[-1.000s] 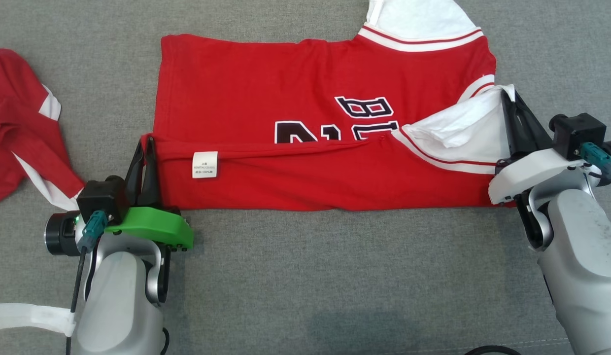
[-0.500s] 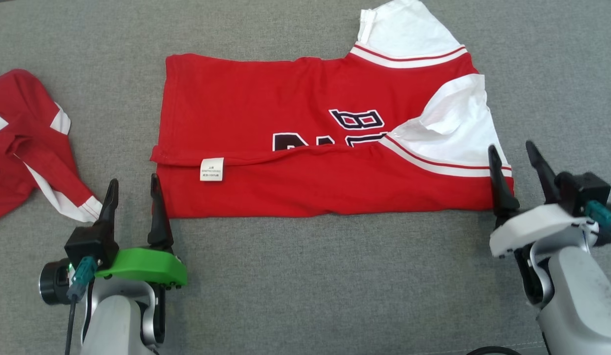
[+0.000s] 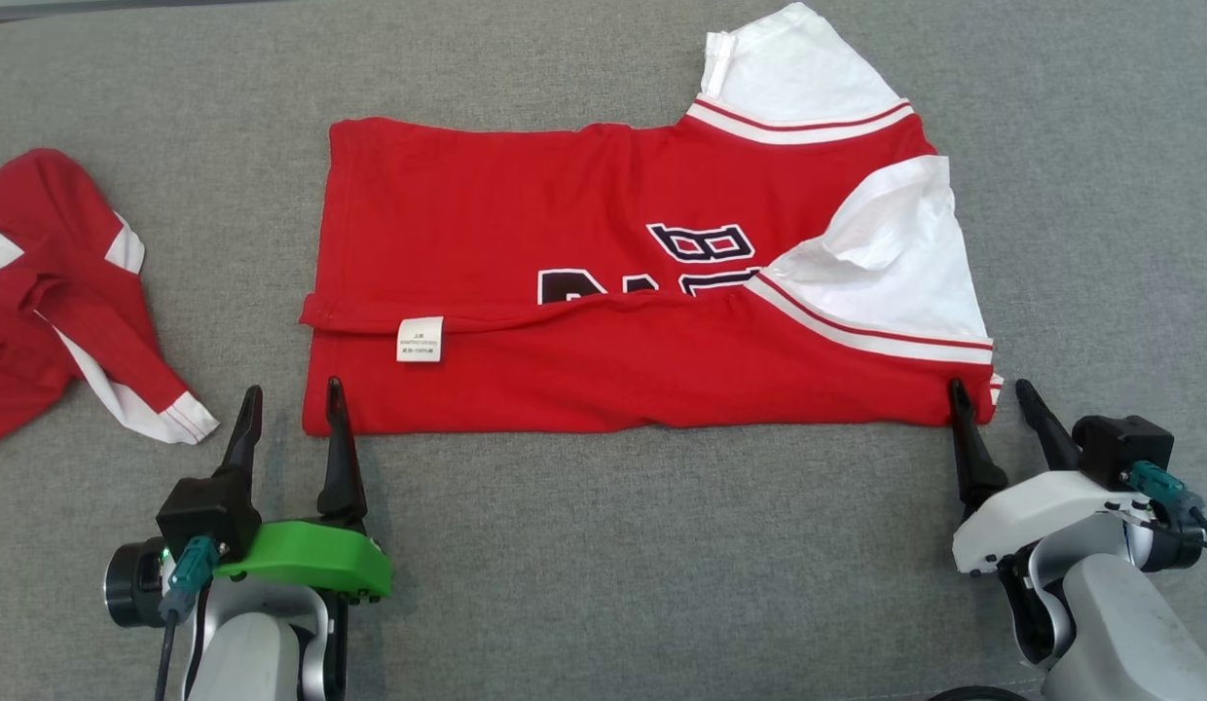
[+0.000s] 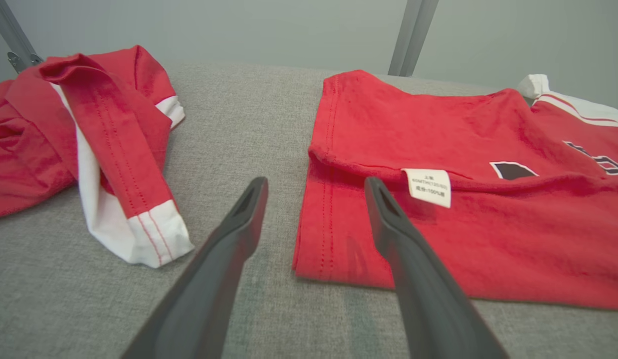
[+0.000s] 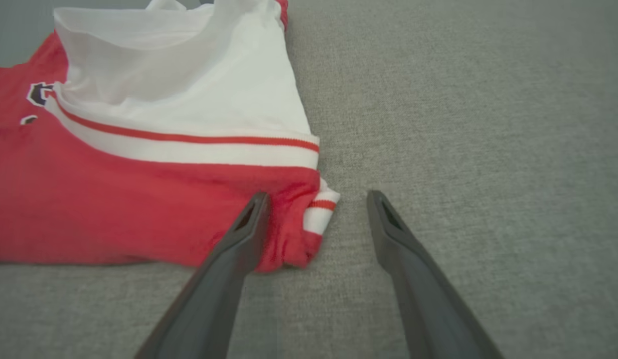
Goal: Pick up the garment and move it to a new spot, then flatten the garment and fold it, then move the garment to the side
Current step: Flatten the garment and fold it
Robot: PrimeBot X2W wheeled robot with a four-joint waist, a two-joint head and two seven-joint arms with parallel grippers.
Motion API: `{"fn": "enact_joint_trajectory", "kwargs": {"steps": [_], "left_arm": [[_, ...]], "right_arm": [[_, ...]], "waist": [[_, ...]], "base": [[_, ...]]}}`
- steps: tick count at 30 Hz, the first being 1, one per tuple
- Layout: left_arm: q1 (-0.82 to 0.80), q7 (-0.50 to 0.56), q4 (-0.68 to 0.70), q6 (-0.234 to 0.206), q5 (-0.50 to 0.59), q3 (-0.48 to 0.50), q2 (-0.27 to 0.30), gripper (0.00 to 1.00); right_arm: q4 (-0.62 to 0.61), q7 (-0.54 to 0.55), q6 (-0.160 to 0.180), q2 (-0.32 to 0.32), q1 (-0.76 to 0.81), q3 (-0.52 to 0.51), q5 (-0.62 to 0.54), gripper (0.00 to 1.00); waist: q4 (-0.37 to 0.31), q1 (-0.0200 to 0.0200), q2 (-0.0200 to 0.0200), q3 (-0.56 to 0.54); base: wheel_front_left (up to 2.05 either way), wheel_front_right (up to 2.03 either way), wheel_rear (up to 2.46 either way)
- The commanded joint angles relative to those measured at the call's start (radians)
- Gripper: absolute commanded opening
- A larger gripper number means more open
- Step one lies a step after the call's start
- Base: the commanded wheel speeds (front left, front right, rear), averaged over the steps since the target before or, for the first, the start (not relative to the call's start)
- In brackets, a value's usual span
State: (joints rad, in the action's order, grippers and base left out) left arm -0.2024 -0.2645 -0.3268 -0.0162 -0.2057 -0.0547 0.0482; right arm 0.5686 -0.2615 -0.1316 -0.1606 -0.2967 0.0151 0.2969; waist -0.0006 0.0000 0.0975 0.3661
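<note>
I see the red jersey [image 3: 603, 292] lying flat in the middle of the frame. Its near side is folded over, and it looks soft, with white sleeves and a small white label [image 3: 420, 339]. My left gripper [image 3: 293, 387] is wide open at its lower left corner and my right gripper [image 3: 988, 387] is wide open at its lower right corner. Both hold nothing. Bare fuzzy grey cloth [image 3: 662, 565] runs along the bottom. A crumpled red shirt [image 3: 49, 292] sits at the left edge.

My left gripper [image 3: 294, 387] and right gripper [image 3: 988, 387] stand spread wide, empty, at the near corners of the half-folded red garment [image 3: 584, 214]
</note>
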Motion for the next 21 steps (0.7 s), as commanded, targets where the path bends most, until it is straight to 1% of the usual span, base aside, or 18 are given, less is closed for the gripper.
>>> {"fn": "enact_joint_trajectory", "kwargs": {"steps": [1,2,3,4,5,6,9,14,21], "left_arm": [[-0.011,0.001,-0.001,0.005,0.003,0.001,0.004,1.00],[-0.012,0.001,-0.001,0.006,0.004,0.000,0.004,1.00],[-0.012,0.001,-0.001,0.006,0.005,-0.001,0.004,1.00],[-0.012,0.001,-0.001,0.005,0.004,-0.002,0.004,1.00],[-0.012,0.001,-0.002,0.004,0.004,-0.004,0.004,1.00],[-0.011,0.001,-0.004,0.005,0.004,-0.006,0.004,1.00],[-0.009,0.001,-0.014,0.022,0.004,-0.016,0.004,1.00],[-0.014,0.001,-0.026,0.022,0.003,-0.017,0.004,1.00],[-0.035,0.001,-0.086,0.023,0.000,-0.019,0.004,1.00]], "right_arm": [[0.018,-0.001,0.002,-0.002,-0.007,0.012,0.008,1.00],[0.028,-0.001,0.002,-0.002,-0.011,0.020,0.013,1.00],[0.039,0.000,0.002,-0.002,-0.011,0.031,0.019,0.81],[0.052,0.000,0.002,0.000,-0.010,0.044,0.026,0.48],[0.059,0.002,0.001,-0.003,-0.014,0.055,0.031,0.20],[0.062,0.002,0.001,-0.006,-0.018,0.063,0.035,0.00],[0.056,0.002,0.002,-0.016,-0.023,0.075,0.048,0.00],[0.017,0.000,0.002,-0.030,-0.022,0.076,0.065,0.00],[-0.023,-0.001,0.002,-0.033,-0.019,0.088,0.073,0.00]], "waist": [[0.004,0.0000,-0.0001,0.001],[0.005,0.0000,-0.0001,0.002],[0.007,0.0000,-0.0001,0.001],[0.008,0.0000,-0.0001,0.001],[0.009,0.0000,-0.0001,0.001],[0.009,0.0000,-0.0001,0.000],[0.010,0.0000,-0.0001,-0.001],[0.007,0.0000,-0.0001,-0.002],[-0.004,0.0000,-0.0001,0.008]], "base": [[0.00,0.00,0.00],[0.00,0.00,0.00],[0.00,0.00,0.00],[0.00,0.00,0.00],[0.00,0.00,0.00],[0.00,0.00,0.00],[0.00,0.00,0.00],[0.00,0.00,0.00],[0.00,0.00,0.00]]}}
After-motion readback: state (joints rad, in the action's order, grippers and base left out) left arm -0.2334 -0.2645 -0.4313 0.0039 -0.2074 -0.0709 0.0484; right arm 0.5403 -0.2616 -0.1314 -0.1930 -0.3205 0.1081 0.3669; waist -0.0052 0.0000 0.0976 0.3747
